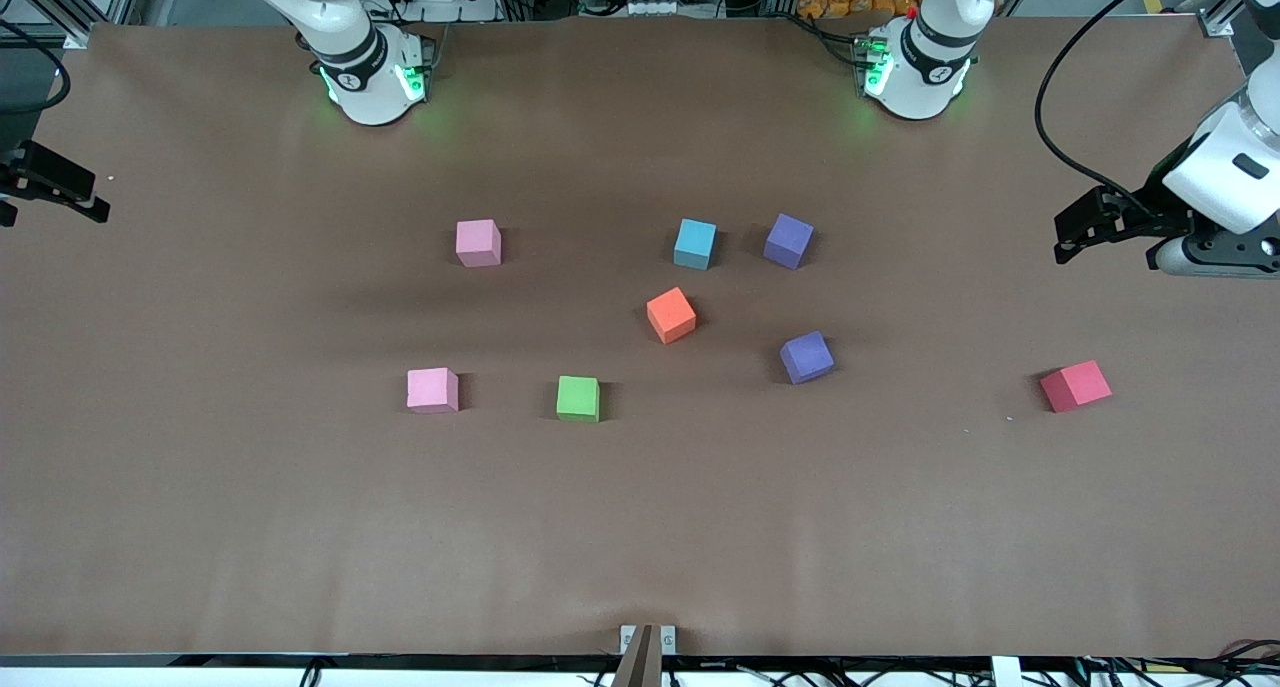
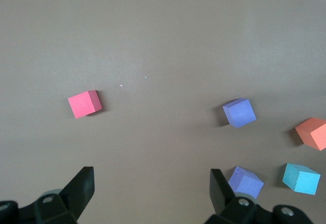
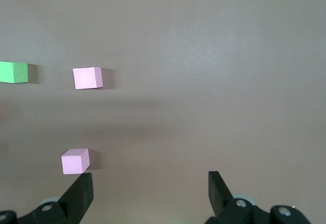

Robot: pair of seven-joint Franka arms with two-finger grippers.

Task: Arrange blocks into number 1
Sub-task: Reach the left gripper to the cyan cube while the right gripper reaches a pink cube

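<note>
Blocks lie scattered mid-table. One pink block [image 1: 478, 242] [image 3: 75, 161] lies toward the right arm's end, with the other pink block [image 1: 432, 389] [image 3: 87, 78] nearer the front camera. The light blue block [image 1: 695, 243] [image 2: 301, 178] sits beside a purple block [image 1: 788, 240] [image 2: 246, 182]. Nearer the camera lie the orange block [image 1: 671, 315] [image 2: 312, 133] and a second purple block [image 1: 806, 356] [image 2: 239, 112]. My left gripper [image 1: 1068, 235] [image 2: 152, 183] hangs open and empty over the left arm's end of the table. My right gripper [image 1: 92, 205] [image 3: 151, 186] hangs open and empty over the right arm's end.
A green cube [image 1: 578, 398] [image 3: 14, 72] sits beside the nearer pink block. A red cube [image 1: 1075, 385] [image 2: 85, 104] lies alone toward the left arm's end. The brown table [image 1: 640, 547] is bare toward the front camera. Both arm bases stand along the table's edge farthest from that camera.
</note>
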